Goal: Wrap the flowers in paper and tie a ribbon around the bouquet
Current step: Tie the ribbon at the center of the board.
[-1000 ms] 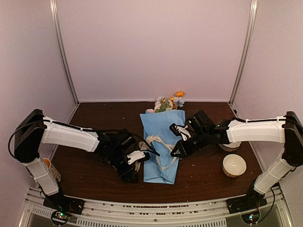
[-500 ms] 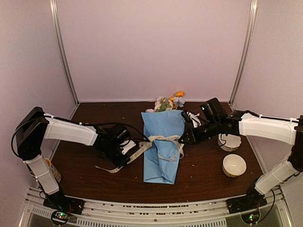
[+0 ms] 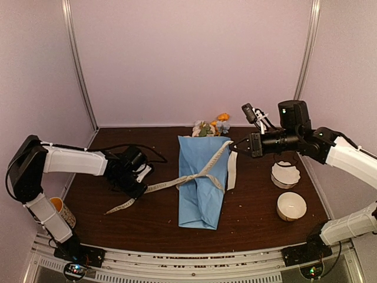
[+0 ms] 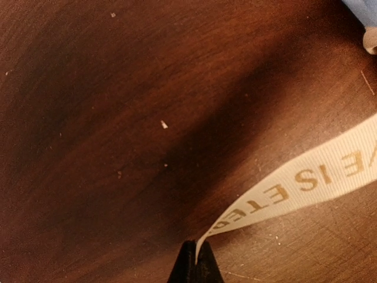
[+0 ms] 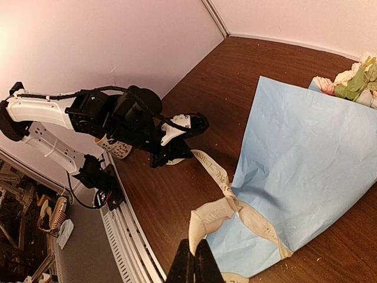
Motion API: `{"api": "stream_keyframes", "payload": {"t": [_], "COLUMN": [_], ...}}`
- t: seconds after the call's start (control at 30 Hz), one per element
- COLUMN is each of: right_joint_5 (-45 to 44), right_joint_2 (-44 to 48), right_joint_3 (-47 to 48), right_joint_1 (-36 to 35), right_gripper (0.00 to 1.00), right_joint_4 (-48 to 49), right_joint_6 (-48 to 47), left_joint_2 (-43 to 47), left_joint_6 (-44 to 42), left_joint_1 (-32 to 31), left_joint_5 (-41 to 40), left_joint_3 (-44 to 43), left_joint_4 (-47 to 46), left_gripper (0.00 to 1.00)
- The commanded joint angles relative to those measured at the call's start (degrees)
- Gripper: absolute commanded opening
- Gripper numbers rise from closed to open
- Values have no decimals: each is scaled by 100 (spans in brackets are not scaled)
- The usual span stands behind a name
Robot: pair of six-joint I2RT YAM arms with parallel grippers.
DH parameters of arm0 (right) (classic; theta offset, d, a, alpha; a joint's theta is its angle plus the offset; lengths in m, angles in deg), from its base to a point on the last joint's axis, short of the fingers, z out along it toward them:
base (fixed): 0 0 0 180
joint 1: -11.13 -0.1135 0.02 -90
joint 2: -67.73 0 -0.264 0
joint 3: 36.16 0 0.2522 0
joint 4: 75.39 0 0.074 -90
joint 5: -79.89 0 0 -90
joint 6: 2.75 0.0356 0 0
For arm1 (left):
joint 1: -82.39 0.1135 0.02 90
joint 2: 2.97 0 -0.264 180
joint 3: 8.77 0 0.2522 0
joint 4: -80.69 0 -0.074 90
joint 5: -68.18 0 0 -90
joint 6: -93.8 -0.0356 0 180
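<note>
- Left claw (image 3: 139, 186) is pinching the ribbon (image 3: 165, 186), which stretches away to its right and onto the bouquet (image 3: 200, 203).
- Right claw (image 3: 235, 145) is pinching the other end; the bouquet lies ahead of its tips.
- The left wrist view best shows the ribbon's gold lettering.

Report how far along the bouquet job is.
Done: the artificial flowers sit wrapped in the blue paper cone, blooms poking from its far end. In hand: the cream lettered ribbon crosses over the cone's middle, the left gripper and right gripper each shut on one strand, held apart. Left: no finished knot or bow shows; the crossing looks loose.
</note>
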Motion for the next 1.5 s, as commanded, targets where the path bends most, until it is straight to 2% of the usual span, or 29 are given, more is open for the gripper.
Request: {"api": "stream_keyframes", "payload": {"t": [0.0, 0.27, 0.47, 0.73, 1.03, 1.27, 1.47], "right_joint_5": [-39, -322, -149, -133, -442, -481, -515], "right_joint_2": [-360, -926, -1033, -1069, -1306, -1465, -1573], "right_joint_3": [302, 992, 1696, 1943, 2025, 2134, 2182], "right_joint_1": [9, -196, -738, -882, -879, -880, -877], "right_gripper": [0, 0, 0, 0, 0, 0, 0], "right_joint_4": [382, 512, 615, 887, 618, 565, 539], "right_joint_6": [19, -46, -281, -180, -263, -267, -262], "left_joint_2": [333, 1445, 1068, 677, 1214, 1538, 1528], "left_joint_6": [-55, -296, -350, -365, -394, -627, -667], "left_joint_1": [20, -342, -360, -364, -425, -1096, -1214], "left_joint_5": [-23, 147, 311, 466, 403, 96, 88], "left_joint_3": [-202, -241, -403, -506, -293, -370, -509], "left_joint_4": [-205, -889, -1069, -1177, -1408, -1864, -2097], "left_gripper": [0, 0, 0, 0, 0, 0, 0]}}
